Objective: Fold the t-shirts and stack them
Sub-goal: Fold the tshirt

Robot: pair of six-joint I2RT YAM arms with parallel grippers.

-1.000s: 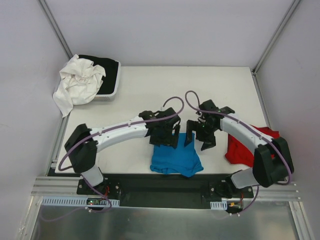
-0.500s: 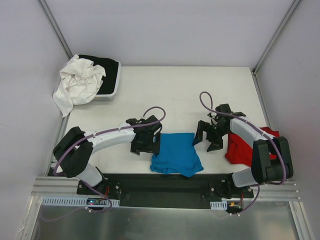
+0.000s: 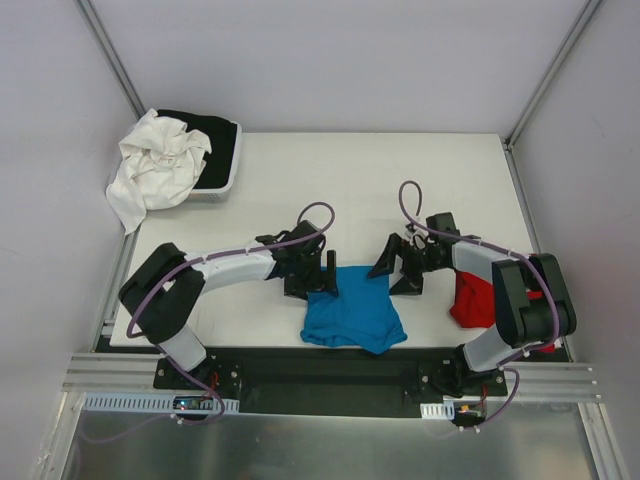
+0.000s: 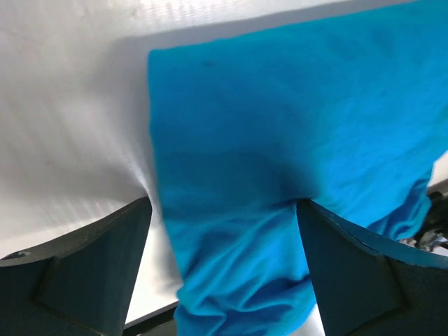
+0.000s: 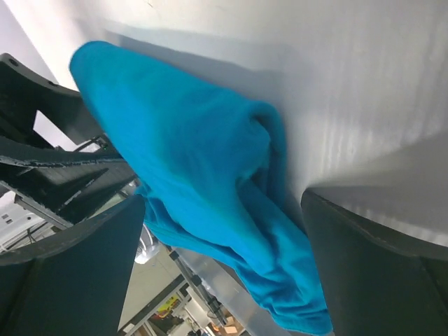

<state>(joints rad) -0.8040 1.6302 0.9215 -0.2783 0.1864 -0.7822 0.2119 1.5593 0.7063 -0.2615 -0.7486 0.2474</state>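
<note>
Your left end effector sits low at the left edge of the turquoise t-shirt with its jaws spread wide and nothing gripped, placed, I'd judge, to take that side for a fold. The shirt lies partly folded at the near edge of the surface, and your right end effector mirrors the pose at its right edge, equally open and empty. The red t-shirt lies crumpled beside the right arm, likely to be handled 2nd.
</note>
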